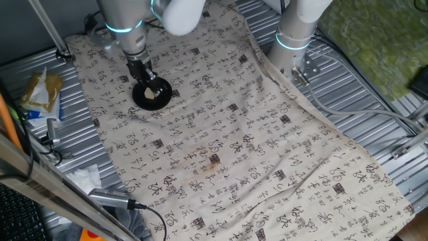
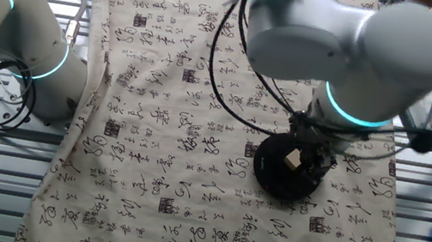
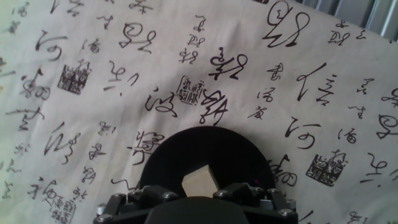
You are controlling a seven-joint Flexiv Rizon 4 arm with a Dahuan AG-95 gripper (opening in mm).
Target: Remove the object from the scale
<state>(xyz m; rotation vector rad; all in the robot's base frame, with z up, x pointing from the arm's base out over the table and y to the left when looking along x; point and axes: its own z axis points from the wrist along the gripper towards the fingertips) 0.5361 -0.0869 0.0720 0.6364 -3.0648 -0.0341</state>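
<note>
The scale is a flat round black disc (image 1: 151, 94) on the printed cloth, also in the other fixed view (image 2: 282, 168) and at the bottom of the hand view (image 3: 208, 155). The object, a tiny pale tan block (image 3: 199, 181), sits on the disc (image 1: 151, 95) (image 2: 291, 158). My gripper (image 1: 148, 82) (image 2: 314, 158) (image 3: 200, 196) is low over the disc. Its jaws stand apart, one on each side of the block, close to it. I see no clear contact with the block. The fingertips are mostly hidden in the hand view.
The cloth (image 1: 227, 134) with black characters covers the table and has a rusty-brown stain (image 1: 212, 161) near its middle. A second arm's base (image 1: 294, 37) stands at the back right. A yellow packet (image 1: 41, 90) and cables (image 1: 127, 201) lie off the cloth at the left.
</note>
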